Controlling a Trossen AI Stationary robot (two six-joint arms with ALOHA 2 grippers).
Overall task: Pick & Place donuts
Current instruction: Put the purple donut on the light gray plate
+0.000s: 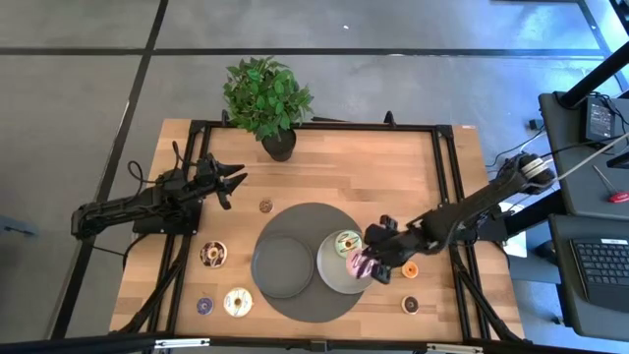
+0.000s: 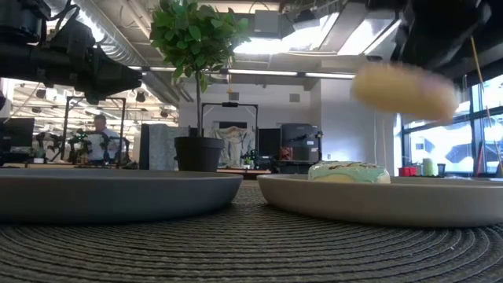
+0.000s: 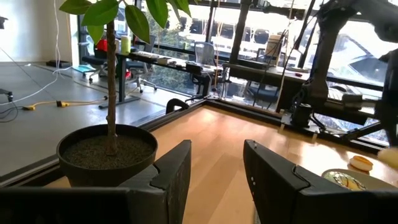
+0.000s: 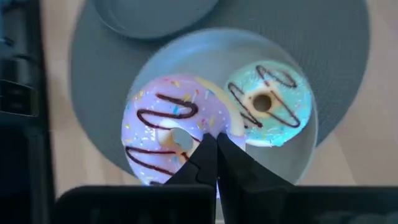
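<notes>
We are seeing the right gripper (image 4: 214,146) pinching the pink donut (image 4: 165,130) flat, icing up, above the right plate (image 4: 298,165). The green donut (image 4: 268,102) is lying flat there; the left gripper (image 3: 214,168) is waiting with its 2 fingers parted, holding nothing.

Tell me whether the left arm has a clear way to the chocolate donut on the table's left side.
Probably yes. The left gripper hangs open near the plant, holding nothing, and the chocolate donut lies alone on bare wood on its side, outside the mat. Nothing stands between them.
</notes>
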